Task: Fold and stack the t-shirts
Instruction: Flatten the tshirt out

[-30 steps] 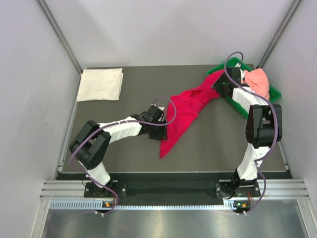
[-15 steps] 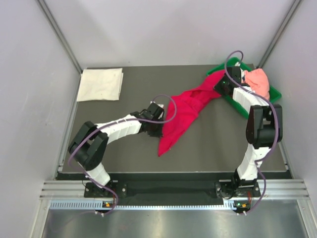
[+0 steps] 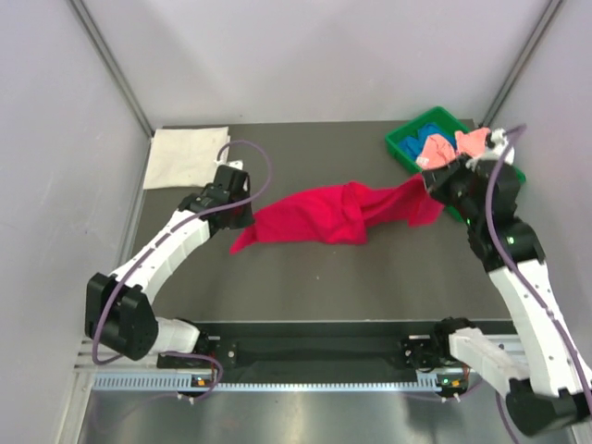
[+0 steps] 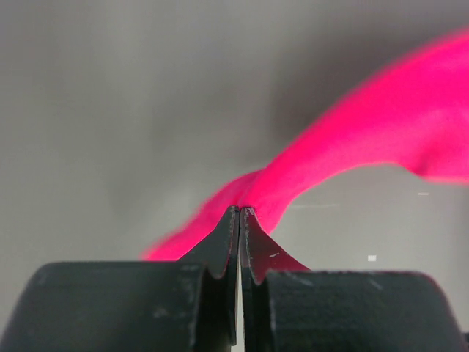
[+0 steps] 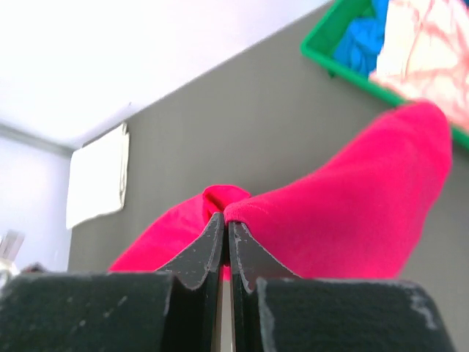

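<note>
The crimson-red t-shirt [image 3: 324, 211] hangs stretched sideways over the middle of the table, bunched at its centre. My left gripper [image 3: 246, 218] is shut on its left end; the jaws pinch a fold of the red shirt [image 4: 352, 139] at the fingertips [image 4: 233, 220]. My right gripper [image 3: 432, 183] is shut on the right end, with red shirt [image 5: 344, 205] bulging over the tips. The white folded t-shirt [image 3: 188, 157] lies at the back left corner. The salmon-pink t-shirt [image 3: 474, 141] and the blue t-shirt [image 3: 433, 145] lie in the bin.
The green plastic bin [image 3: 407, 137] stands at the back right corner, just behind my right gripper. Grey walls and metal posts close in the table on three sides. In the right wrist view the bin [image 5: 330, 55] and the white shirt [image 5: 95, 176] show beyond the cloth.
Both grippers have shut on the red shirt. The left arm swung back and left, the right arm drew away from the bin, and the shirt now spans between them.
</note>
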You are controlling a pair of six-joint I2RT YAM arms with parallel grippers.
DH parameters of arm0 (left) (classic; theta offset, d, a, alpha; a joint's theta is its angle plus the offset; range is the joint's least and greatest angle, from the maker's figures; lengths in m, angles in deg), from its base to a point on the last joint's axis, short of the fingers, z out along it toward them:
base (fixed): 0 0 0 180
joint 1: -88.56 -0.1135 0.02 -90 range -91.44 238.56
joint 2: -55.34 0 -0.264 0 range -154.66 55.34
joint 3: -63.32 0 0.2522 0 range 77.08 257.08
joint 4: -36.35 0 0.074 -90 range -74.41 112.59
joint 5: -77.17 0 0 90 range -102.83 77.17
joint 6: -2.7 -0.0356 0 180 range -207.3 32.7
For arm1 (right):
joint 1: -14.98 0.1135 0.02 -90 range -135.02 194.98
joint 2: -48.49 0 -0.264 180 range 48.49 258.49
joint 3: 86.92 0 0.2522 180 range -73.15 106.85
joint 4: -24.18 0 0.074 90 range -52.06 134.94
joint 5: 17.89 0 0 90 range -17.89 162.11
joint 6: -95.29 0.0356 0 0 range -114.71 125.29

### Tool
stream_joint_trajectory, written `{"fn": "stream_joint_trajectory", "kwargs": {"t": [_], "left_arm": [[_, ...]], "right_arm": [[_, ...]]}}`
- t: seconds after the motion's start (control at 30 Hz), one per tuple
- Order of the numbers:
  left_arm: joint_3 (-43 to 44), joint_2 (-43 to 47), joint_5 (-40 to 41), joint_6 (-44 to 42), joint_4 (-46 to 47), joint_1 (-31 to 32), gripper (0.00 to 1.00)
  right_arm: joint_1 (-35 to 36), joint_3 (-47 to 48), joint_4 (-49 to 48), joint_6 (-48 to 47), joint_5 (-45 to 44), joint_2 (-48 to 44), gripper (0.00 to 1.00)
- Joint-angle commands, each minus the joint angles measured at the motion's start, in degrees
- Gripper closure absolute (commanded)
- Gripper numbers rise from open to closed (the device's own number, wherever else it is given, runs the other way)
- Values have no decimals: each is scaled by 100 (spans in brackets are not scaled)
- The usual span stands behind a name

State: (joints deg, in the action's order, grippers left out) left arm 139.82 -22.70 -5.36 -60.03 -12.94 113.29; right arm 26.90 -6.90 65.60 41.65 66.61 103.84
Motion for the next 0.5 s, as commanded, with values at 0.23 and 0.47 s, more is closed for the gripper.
{"fn": "stream_joint_trajectory", "kwargs": {"t": [0.23, 0.47], "left_arm": [[-192, 508, -246, -397, -412, 39, 48], [-191, 527, -298, 453, 905, 1928, 46]], "right_arm": [[478, -1843, 794, 688, -22, -1808, 100], [478, -1845, 574, 645, -21, -1870, 100]]}}
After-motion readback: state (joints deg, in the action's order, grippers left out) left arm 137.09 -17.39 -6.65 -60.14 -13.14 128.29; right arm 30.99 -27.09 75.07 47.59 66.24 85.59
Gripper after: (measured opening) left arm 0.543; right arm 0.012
